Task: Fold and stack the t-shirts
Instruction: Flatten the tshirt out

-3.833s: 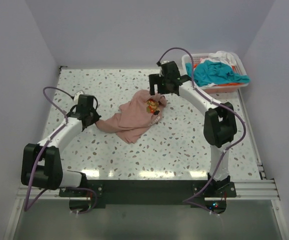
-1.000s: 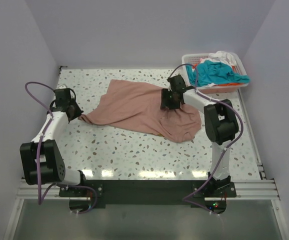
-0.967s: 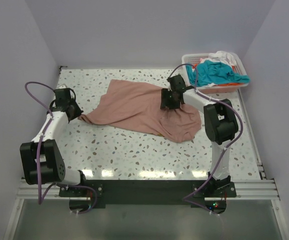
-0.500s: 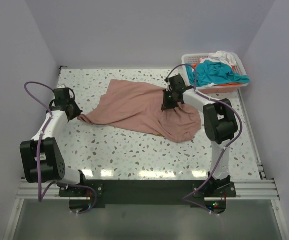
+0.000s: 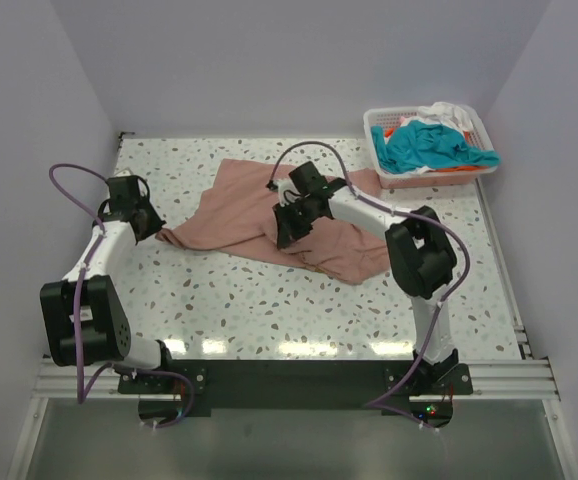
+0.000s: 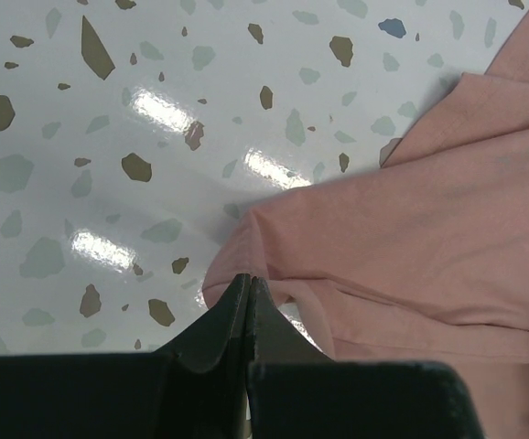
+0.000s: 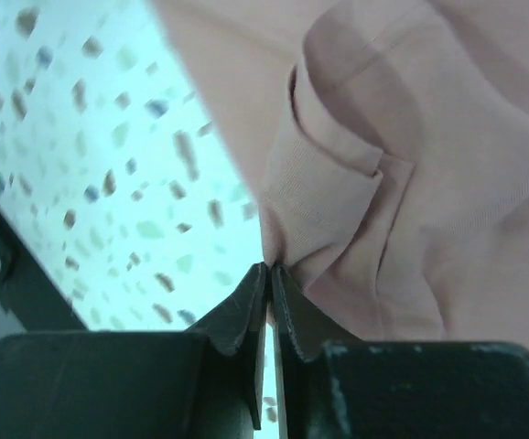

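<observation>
The pink t-shirt [image 5: 234,205] lies spread on the table [image 5: 269,305], just left of the basket [image 5: 375,152]. At the corner farthest from the basket, the left gripper [image 6: 248,285] is clamped on the hem. The right gripper [image 7: 270,273] pinches a mid-shirt fold. Other tees [image 5: 429,148] are heaped inside the basket.

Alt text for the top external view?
A salmon-pink t-shirt lies rumpled on a speckled table, gripped by the left pincer at its leftmost corner and the right pincer on a fold near its middle. A white basket of clothes sits far right.
</observation>
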